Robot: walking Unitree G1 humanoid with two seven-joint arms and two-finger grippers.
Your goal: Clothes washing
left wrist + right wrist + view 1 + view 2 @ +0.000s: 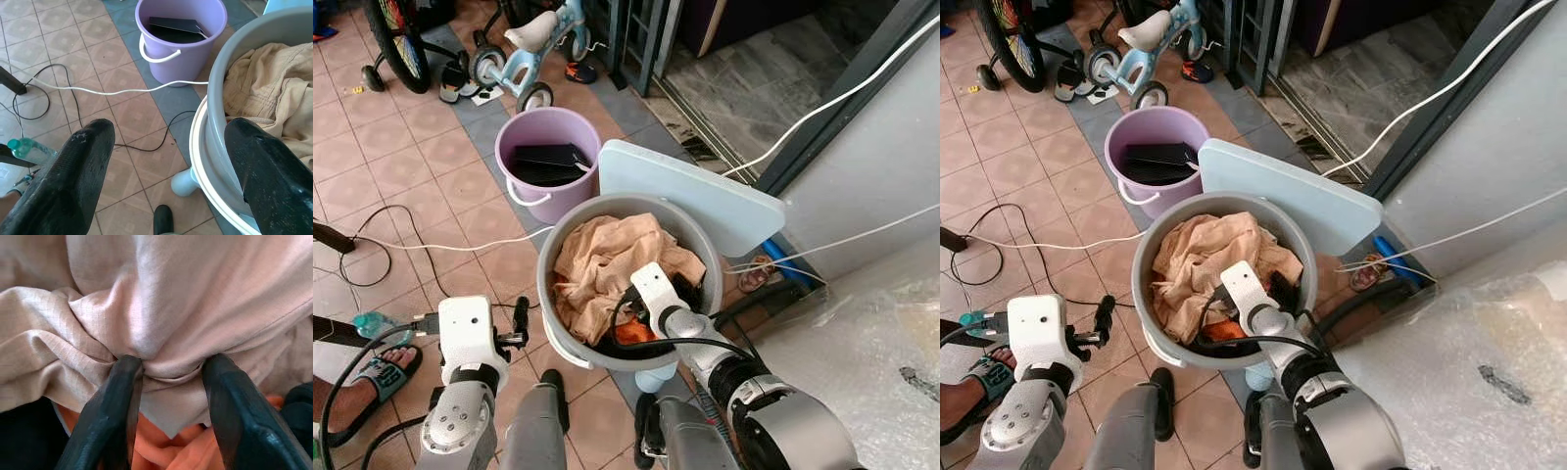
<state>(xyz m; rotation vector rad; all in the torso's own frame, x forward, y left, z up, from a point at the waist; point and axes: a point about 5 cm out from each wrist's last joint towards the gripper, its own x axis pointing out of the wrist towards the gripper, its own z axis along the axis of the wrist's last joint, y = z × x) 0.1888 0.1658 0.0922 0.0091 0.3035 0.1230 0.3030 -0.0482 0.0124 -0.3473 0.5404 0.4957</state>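
**Right end effector pinches the cloth in the bucket**

The right end effector point(168, 377) is down inside the grey bucket point(551, 294). Its two black fingers point(122, 401) squeeze a fold of the tan cloth point(602, 259), which lies on top of orange and dark clothes. The left end effector point(166, 161) hangs just beside the bucket over the floor tiles, fingers wide apart, holding nothing. A purple bucket point(548, 201) stands just behind.

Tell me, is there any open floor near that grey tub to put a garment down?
Bare tiles lie left of the grey tub, between the white cord and the purple bucket. It is crowded nearer the robot: black cables, a bottle and a person's sandalled foot. The right gripper pinches beige cloth inside the tub.
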